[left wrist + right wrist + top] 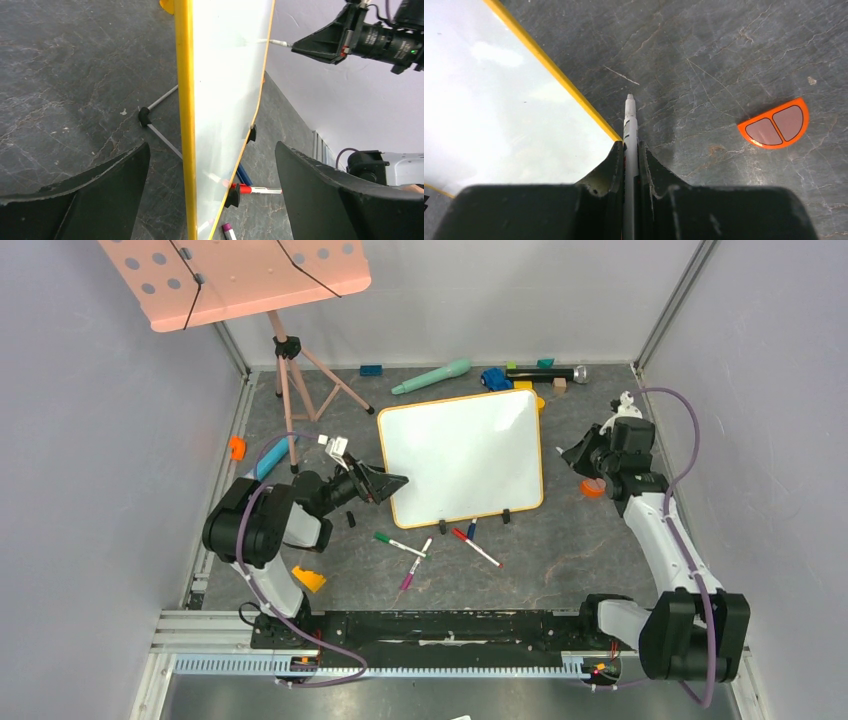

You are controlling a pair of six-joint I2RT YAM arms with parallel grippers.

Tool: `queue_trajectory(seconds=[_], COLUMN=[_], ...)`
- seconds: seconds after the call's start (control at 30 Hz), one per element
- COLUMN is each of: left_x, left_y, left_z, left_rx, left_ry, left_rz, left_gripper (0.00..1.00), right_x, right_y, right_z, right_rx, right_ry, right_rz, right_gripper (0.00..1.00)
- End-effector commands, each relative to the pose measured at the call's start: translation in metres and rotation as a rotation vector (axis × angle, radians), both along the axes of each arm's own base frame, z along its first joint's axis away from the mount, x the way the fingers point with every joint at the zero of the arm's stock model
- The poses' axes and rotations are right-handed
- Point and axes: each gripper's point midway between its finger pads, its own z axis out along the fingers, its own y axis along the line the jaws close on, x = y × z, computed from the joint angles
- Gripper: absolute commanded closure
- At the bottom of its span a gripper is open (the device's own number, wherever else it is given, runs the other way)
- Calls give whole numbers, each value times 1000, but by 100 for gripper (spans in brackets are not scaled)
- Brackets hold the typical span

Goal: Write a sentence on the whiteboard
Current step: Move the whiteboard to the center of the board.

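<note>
Grey table [560, 550] | left tool [395, 482] straddles whiteboard [465, 455] edge | right tool [630, 146] pinches marker [629, 112]

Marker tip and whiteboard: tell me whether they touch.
Apart. The right wrist view shows the marker tip against the table, clear of the whiteboard rim.

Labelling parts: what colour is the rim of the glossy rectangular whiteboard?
Orange-yellow; the rim shows best in left wrist view.
</note>
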Motion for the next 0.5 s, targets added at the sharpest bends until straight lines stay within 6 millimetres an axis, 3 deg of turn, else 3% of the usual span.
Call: queue_trajectory(seconds=[0.0,0.2,0.47], left_x=[3,-1,3], left_y=[7,10,11], left_z=[-5,-17,-15], left_rx=[92,212,233], left_ry=[-76,-118,-111], left_rz=[45,20,20], left_gripper=[0,0,0], right_x=[-5,-15,-29], right_y=[-5,-9,-7], right_z=[21,29,27], right_rx=[-41,-91,-90], right_ry=[-79,-100,-125], right_rz=[1,18,23], right_gripper=[100,100,100])
